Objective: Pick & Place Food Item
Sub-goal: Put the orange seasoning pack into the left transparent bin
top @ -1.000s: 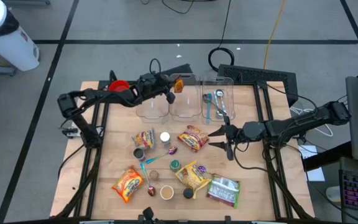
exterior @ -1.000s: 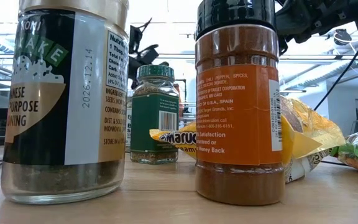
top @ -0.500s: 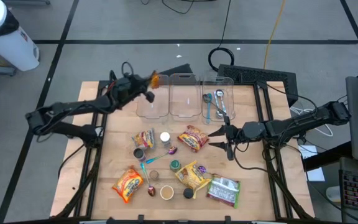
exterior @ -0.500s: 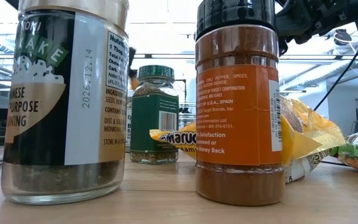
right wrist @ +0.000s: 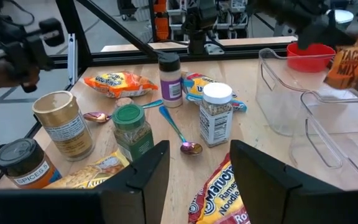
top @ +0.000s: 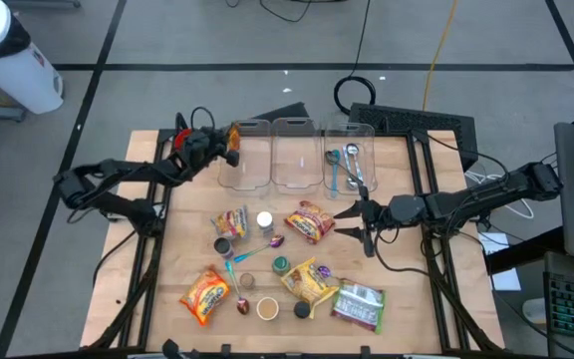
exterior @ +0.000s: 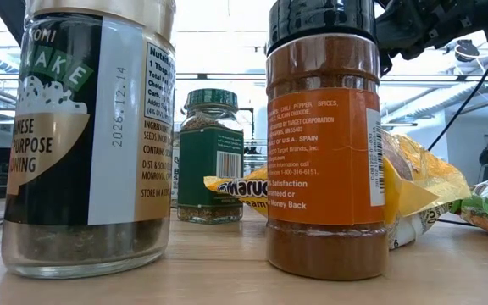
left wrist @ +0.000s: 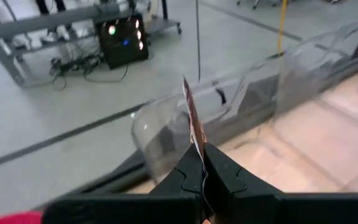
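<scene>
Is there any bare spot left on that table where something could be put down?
The two left clear bins look empty; the right one holds spoons. Bare wood shows along the table's left edge, beside the left gripper with its taco mix packet. The middle, around the noodle packs, is crowded.

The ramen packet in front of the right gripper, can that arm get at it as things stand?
Probably yes. The right gripper hovers open just beside the ramen packet, nothing lies between them, and it holds nothing.
</scene>
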Controlling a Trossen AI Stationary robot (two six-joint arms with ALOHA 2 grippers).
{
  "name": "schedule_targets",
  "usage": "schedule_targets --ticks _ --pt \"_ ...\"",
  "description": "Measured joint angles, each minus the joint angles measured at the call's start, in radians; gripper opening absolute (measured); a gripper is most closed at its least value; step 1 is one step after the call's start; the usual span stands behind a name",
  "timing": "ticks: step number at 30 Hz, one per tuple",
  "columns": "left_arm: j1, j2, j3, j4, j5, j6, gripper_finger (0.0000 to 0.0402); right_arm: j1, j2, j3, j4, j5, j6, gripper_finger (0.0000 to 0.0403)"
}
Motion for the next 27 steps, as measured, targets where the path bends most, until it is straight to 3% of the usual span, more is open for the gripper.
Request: schedule_targets --ticks 8,17,21,27 --pt "0.004 0.117 0.002 0.049 -0.001 -0.038 0.0005 0.000 0.000 0.000 -0.001 0.000 0.000 0.0160" --pt "-0.005 0.106 0.002 0.046 -0.026 -0.029 0.0012 0.000 0.000 0.000 -0.001 0.000 0.000 0.0160" --pt "-0.008 0.075 0.000 0.034 -0.033 -0.023 0.0043 0.000 0.000 0.000 -0.001 -0.003 0.000 0.0160" --pt "-0.022 -0.010 0.000 -0.011 -0.033 -0.033 0.0131 0.000 0.000 0.000 -0.002 -0.003 0.001 0.0160"
